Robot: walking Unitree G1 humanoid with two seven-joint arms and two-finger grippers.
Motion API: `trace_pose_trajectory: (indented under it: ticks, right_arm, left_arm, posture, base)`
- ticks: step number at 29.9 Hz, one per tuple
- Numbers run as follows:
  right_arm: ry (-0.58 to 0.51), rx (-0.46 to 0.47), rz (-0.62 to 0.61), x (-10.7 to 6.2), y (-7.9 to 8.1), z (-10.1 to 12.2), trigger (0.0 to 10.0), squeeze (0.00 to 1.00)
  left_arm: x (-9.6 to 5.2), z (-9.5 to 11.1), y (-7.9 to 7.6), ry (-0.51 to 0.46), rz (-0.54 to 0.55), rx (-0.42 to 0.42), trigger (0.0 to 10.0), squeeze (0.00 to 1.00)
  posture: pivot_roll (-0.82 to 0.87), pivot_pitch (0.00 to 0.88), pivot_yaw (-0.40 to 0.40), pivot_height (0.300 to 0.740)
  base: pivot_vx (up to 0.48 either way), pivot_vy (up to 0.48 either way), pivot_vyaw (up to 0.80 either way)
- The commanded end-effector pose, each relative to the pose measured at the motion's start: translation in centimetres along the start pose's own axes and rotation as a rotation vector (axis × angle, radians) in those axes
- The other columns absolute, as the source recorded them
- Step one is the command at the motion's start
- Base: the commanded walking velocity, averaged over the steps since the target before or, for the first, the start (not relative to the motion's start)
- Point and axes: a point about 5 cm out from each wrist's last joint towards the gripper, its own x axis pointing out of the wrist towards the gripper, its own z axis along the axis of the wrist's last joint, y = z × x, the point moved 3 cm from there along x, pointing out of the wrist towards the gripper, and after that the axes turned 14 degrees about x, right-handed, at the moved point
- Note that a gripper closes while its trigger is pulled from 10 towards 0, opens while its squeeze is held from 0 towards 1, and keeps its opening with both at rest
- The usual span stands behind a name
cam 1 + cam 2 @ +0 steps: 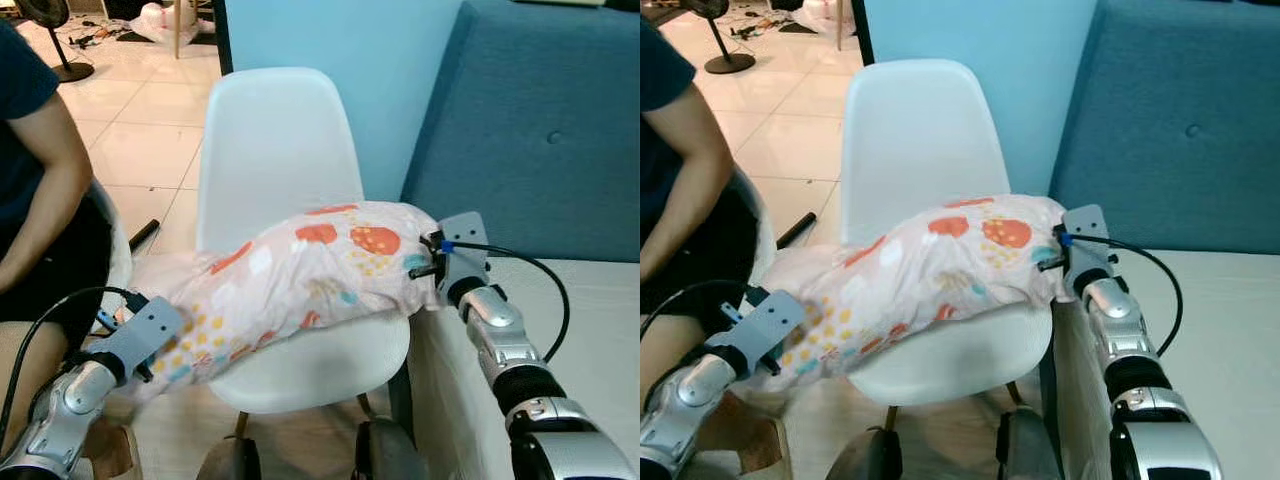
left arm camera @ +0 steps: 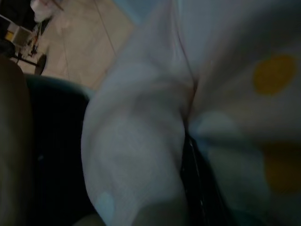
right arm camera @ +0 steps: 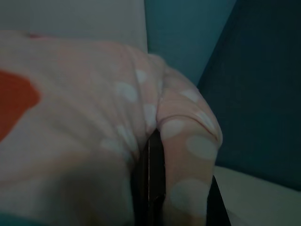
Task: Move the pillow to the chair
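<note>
So the pillow (image 1: 300,275) is lying across the seat of the white chair (image 1: 275,140), pink-ish with orange, yellow and teal blobs all over it. It runs slantwise: the right end sits higher, up by the chair's far right side, and the left end droops off the near left edge of the seat.

The left gripper (image 1: 160,345) has hold of that drooping left end, and the wrist view shows the fabric bunched up tight around a black finger (image 2: 197,188). The right gripper (image 1: 432,262) is pinching the right end the same way, with cloth folded over its finger (image 3: 150,188).

Just right of the chair is a blue sofa (image 1: 540,130) with a pale cushion (image 1: 600,330) under the right arm. A person (image 1: 40,190) in a dark top sits on the left, arm hanging down. Tiled floor (image 1: 140,120) behind, with a fan stand (image 1: 60,40) at the far left.
</note>
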Motion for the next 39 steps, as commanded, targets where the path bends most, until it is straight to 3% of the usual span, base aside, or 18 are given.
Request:
trace_pose_trajectory:
  ticks: [1, 6, 13, 22, 28, 36, 39]
  right_arm:
    - [0.011, -0.013, 0.010, -0.1, -0.1, -0.3, 10.0, 0.00]
    - [0.093, 0.062, 0.017, -0.5, 0.0, -2.3, 10.0, 0.00]
    - [0.127, 0.110, 0.003, -0.9, 0.0, -3.5, 10.0, 0.00]
    - [0.127, 0.182, -0.022, -1.0, -0.3, -3.8, 10.0, 0.00]
    - [0.109, 0.177, -0.032, -0.9, -0.5, -3.4, 10.0, 0.00]
    - [0.152, 0.196, -0.183, -1.6, -3.1, -4.1, 10.0, 0.00]
    - [0.195, 0.196, -0.213, -2.2, -3.8, -4.9, 10.0, 0.00]
  left_arm:
    - [-0.3, -1.3, 0.5, 0.041, 0.013, 0.059, 10.0, 0.00]
    - [-0.3, -2.3, 0.0, 0.079, 0.011, 0.059, 10.0, 0.00]
    - [0.0, -2.8, -0.5, 0.096, 0.020, 0.078, 10.0, 0.00]
    - [0.5, -2.4, -0.8, 0.080, 0.023, 0.067, 10.0, 0.00]
    - [0.9, -2.1, -0.8, 0.067, 0.025, 0.080, 10.0, 0.00]
    - [0.6, -2.7, -2.3, 0.068, -0.071, 0.142, 10.0, 0.00]
    - [0.2, -4.0, -2.5, 0.136, -0.091, 0.098, 10.0, 0.00]
  posture:
    - [0.07, 0.111, -0.049, 0.627]
    - [0.07, 0.115, -0.053, 0.613]
    - [0.07, 0.117, -0.050, 0.609]
    - [0.06, 0.112, -0.048, 0.599]
    - [0.07, 0.118, -0.051, 0.599]
    - [0.08, 0.138, -0.058, 0.599]
    - [0.08, 0.140, -0.062, 0.599]
  base:
    - [0.000, 0.000, 0.00]
    - [0.000, 0.000, 0.00]
    - [0.000, 0.000, -0.19]
    - [0.000, 0.000, 0.00]
    - [0.000, 0.000, 0.00]
    - [0.000, 0.000, 0.00]
    - [0.000, 0.000, 0.00]
